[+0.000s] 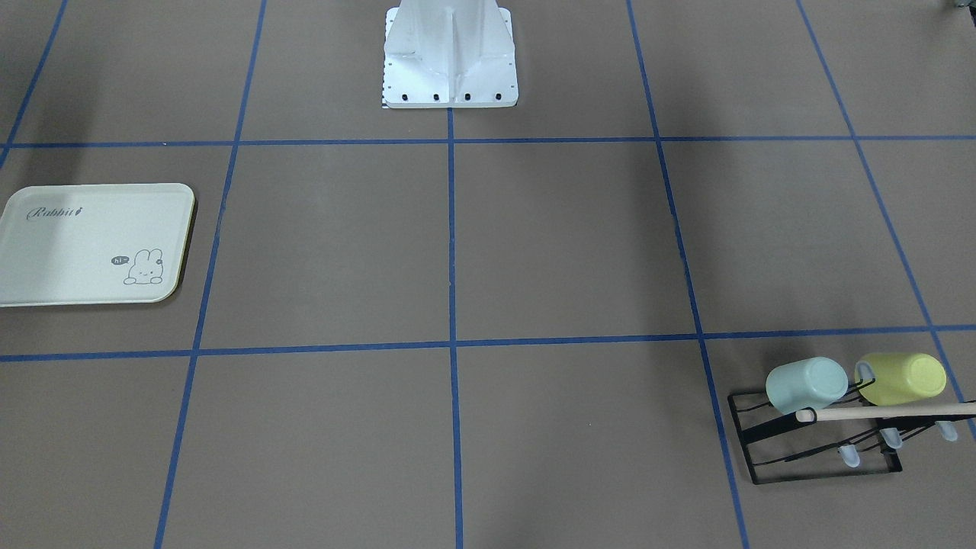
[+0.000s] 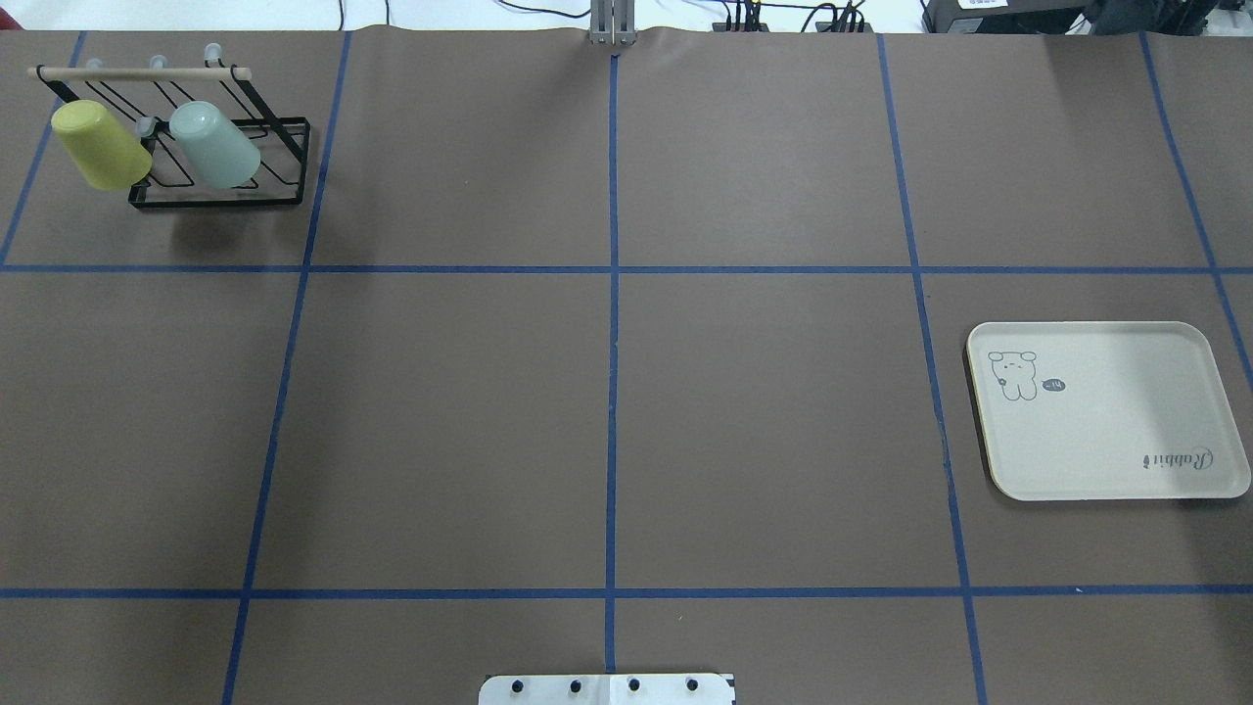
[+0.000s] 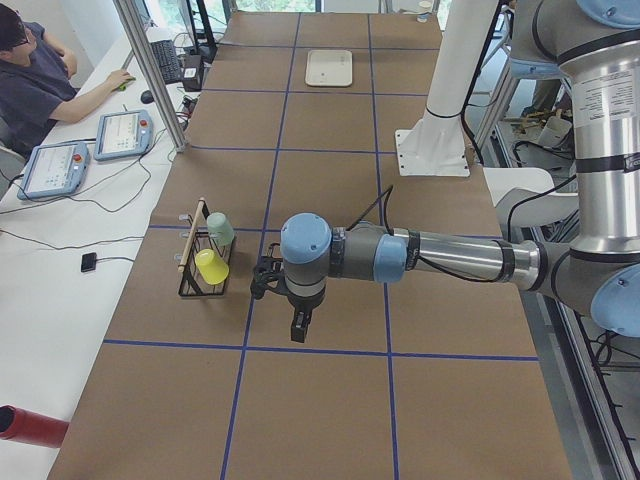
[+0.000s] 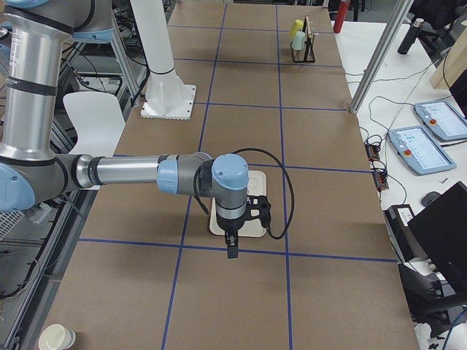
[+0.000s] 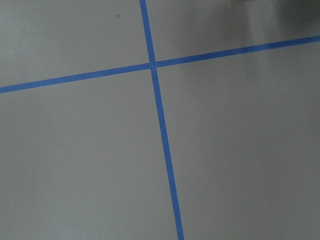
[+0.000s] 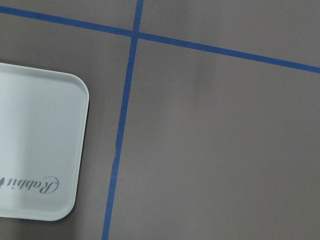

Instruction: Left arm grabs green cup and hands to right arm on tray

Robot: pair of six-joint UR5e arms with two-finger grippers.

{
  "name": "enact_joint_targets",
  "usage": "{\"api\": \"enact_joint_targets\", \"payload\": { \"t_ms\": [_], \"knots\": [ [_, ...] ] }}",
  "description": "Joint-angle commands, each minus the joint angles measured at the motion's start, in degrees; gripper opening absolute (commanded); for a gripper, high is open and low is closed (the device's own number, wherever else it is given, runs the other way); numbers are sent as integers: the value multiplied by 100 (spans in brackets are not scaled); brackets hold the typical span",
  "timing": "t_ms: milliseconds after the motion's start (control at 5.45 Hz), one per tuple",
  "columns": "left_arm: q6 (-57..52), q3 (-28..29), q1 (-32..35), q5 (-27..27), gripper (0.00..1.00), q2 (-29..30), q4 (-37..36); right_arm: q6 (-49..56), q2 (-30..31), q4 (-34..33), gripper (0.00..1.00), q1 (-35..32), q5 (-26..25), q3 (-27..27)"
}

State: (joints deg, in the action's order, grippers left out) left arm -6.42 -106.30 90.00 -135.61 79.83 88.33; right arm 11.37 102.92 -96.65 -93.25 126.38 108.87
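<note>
The pale mint-green cup (image 1: 806, 383) hangs mouth-down on a black wire rack (image 1: 823, 474), next to a yellow-green cup (image 1: 903, 377). The green cup (image 2: 214, 145) and the rack (image 2: 215, 203) sit at the far left of the overhead view. The cream "Rabbit" tray (image 2: 1106, 431) lies empty at the right, and it also shows in the right wrist view (image 6: 35, 150). My left gripper (image 3: 299, 328) hangs high above the table, apart from the rack; I cannot tell if it is open. My right gripper (image 4: 231, 249) hangs above the tray (image 4: 217, 227); I cannot tell its state. Neither gripper shows in the overhead or front views.
The robot's white base (image 1: 450, 61) stands at mid-table. Blue tape lines grid the brown table. An operator (image 3: 40, 70) sits at a side desk with control tablets (image 3: 122, 133). A wooden bar (image 2: 142, 73) tops the rack.
</note>
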Motion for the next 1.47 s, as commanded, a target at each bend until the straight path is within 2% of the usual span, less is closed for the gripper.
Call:
{"api": "enact_joint_targets", "payload": {
  "t_ms": [0,367,550,733,917,1100,1283],
  "knots": [
    [0,-109,0,17,100,-2,17,6,26,-64,100,0,-8,159],
    [61,-75,0,9,100,172,35,-64,-43,14,100,0,175,178],
    [53,-58,0,-35,100,539,70,-82,-140,180,100,0,307,143],
    [70,134,0,-9,100,1047,79,-91,-106,416,100,0,508,91],
    [70,292,0,-44,100,1392,88,-39,-149,706,100,0,502,-110],
    [70,416,-9,-44,100,1517,105,-90,-123,1292,100,0,589,-408],
    [62,434,-18,-35,100,1727,219,-99,-123,1480,100,0,755,-489]
  ]
}}
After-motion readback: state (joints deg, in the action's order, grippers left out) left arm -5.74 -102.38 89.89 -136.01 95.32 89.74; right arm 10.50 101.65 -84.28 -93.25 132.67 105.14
